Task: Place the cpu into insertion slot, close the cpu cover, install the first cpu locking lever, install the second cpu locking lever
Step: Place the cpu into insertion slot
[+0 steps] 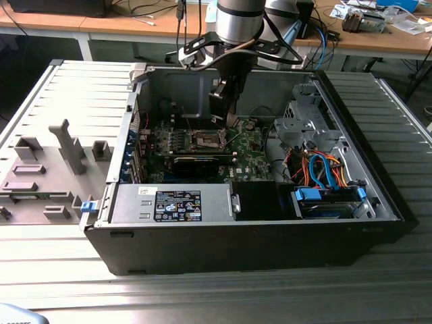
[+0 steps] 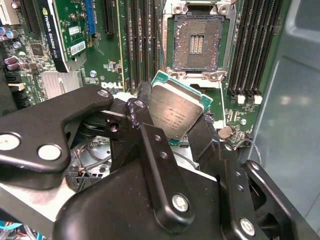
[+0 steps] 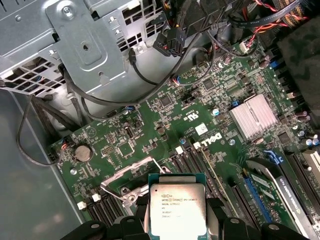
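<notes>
My gripper (image 2: 172, 114) is shut on the cpu (image 2: 176, 111), a small square chip with a grey metal face and green edge, pinched by its sides between two black fingers (image 2: 141, 111). In the first wrist view the cpu (image 3: 177, 209) hangs above the green board. The insertion slot (image 2: 196, 41) lies open a short way ahead of the chip, with a silvery rim and a dark centre. The cpu sits turned at an angle to it and apart from it. In the exterior view the gripper (image 1: 227, 119) hovers inside the case just above and beside the insertion slot (image 1: 208, 140).
Black memory slots (image 2: 245, 55) flank the socket on both sides. A graphics card (image 2: 70, 30) and a finned heatsink (image 3: 252, 116) stand nearby. A metal drive cage (image 1: 307, 125) with loose cables fills the exterior view's right of the case. Grey fixtures (image 1: 67, 145) stand outside the case.
</notes>
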`<state>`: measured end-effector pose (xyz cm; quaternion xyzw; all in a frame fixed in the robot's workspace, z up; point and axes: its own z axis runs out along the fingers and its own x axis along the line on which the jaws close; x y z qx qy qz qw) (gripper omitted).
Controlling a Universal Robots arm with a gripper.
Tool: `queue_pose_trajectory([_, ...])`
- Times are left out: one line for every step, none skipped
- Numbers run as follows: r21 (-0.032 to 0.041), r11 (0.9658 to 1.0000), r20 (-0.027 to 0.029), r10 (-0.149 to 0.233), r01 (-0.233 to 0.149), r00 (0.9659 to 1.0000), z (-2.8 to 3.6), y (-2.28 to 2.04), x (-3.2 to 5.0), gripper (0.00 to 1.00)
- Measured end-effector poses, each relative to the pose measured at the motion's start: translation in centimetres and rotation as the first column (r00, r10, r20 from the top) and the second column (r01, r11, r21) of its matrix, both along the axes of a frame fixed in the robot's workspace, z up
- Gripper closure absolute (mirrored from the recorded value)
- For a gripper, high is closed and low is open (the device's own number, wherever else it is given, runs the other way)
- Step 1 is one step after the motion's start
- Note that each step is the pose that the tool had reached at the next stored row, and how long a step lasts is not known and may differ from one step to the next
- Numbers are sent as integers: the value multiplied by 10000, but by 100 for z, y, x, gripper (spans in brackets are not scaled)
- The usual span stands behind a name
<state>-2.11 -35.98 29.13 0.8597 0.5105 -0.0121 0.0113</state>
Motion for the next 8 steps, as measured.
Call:
queue_pose_trajectory([1,10000,0,-11,11,10000,0,0,0,46])
queue_pose_trajectory([1,10000,0,-27,27,10000,0,0,0,46])
queue_pose_trajectory([0,10000,0,-36,36,10000,0,0,0,46])
queue_pose_trajectory([1,10000,0,-43,43,10000,0,0,0,46])
queue_pose_trajectory([0,10000,0,-56,56,10000,0,0,0,46])
queue_pose_trajectory([1,10000,0,-77,77,10000,0,0,0,46])
queue_pose_trajectory([0,10000,0,-93,93,10000,-1,0,0,46])
queue_pose_trajectory([0,9999,0,-102,102,9999,0,0,0,46])
